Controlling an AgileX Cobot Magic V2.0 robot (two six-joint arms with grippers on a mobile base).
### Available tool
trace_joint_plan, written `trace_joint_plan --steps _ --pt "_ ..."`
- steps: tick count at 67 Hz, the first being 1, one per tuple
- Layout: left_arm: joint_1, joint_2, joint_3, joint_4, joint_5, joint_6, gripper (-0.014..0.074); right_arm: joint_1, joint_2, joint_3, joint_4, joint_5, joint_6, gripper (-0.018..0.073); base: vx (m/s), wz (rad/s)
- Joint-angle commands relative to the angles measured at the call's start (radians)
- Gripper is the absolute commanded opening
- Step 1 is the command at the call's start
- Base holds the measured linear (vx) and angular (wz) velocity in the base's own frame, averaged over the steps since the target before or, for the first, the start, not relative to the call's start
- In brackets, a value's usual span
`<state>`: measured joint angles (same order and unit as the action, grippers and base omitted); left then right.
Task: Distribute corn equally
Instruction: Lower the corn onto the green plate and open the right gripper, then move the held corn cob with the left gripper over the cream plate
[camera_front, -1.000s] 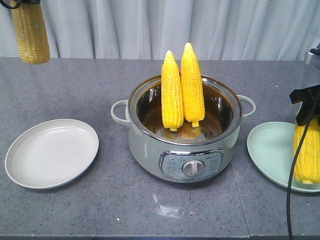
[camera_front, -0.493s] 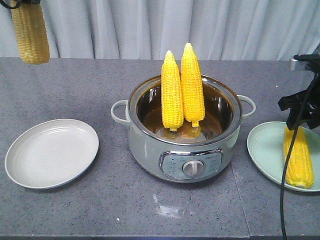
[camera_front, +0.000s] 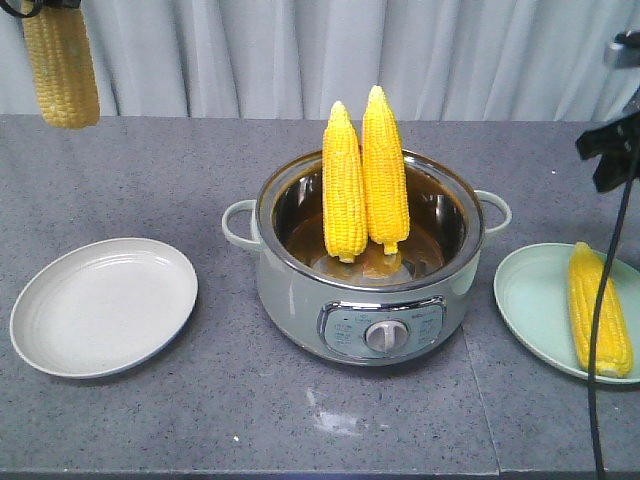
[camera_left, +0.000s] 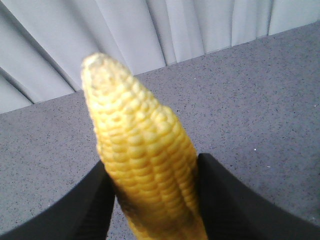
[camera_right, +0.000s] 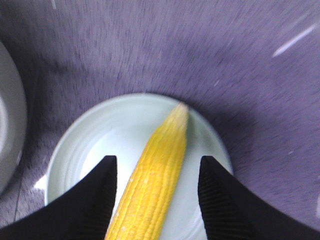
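Two yellow corn cobs (camera_front: 365, 180) stand upright, tips up, in the steel pot (camera_front: 300, 260) at the table's middle. A third corn cob (camera_front: 598, 308) lies flat on the pale green plate (camera_front: 530, 295) at the right; the right wrist view shows that cob (camera_right: 155, 180) below my open right gripper (camera_right: 157, 197), which hangs above it at the frame's right edge (camera_front: 610, 150). My left gripper (camera_left: 155, 200) is shut on a fourth corn cob (camera_left: 140, 150), held high at the far left (camera_front: 60, 65), hanging blunt end down.
A white plate (camera_front: 105, 305) with nothing on it sits at the left of the pot. The pot has side handles (camera_front: 238, 222) and a front control knob (camera_front: 385, 337). A grey curtain runs behind the table. A black cable (camera_front: 605, 330) hangs over the green plate.
My right gripper let go of its cob, which now lies flat on the green plate, and rose away from it. The left gripper and its cob have not moved.
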<state>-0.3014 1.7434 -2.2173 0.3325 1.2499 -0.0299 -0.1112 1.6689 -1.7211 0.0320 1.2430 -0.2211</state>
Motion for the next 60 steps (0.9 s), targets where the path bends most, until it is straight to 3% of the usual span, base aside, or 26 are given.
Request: trace_joint_plan --steps 1,15,29,60 --pt "0.001 -0.045 -0.027 0.015 -0.064 -0.011 0.0129 -0.006 -0.106 -0.088 -0.032 -0.027 0.025 0.0359 0.0 0.0" --pt "0.001 -0.045 -0.027 0.015 -0.064 -0.011 0.0129 -0.006 -0.232 -0.111 -0.032 -0.035 0.037 0.0256 0.0 0.0" --pt "0.001 -0.045 -0.027 0.015 -0.064 -0.011 0.0129 -0.006 -0.269 -0.107 -0.009 -0.003 0.026 -0.0017 0.0 0.0" --pt "0.001 -0.045 -0.027 0.015 -0.064 -0.011 0.0129 -0.004 -0.269 -0.107 0.031 0.025 0.03 -0.0009 0.0 0.0"
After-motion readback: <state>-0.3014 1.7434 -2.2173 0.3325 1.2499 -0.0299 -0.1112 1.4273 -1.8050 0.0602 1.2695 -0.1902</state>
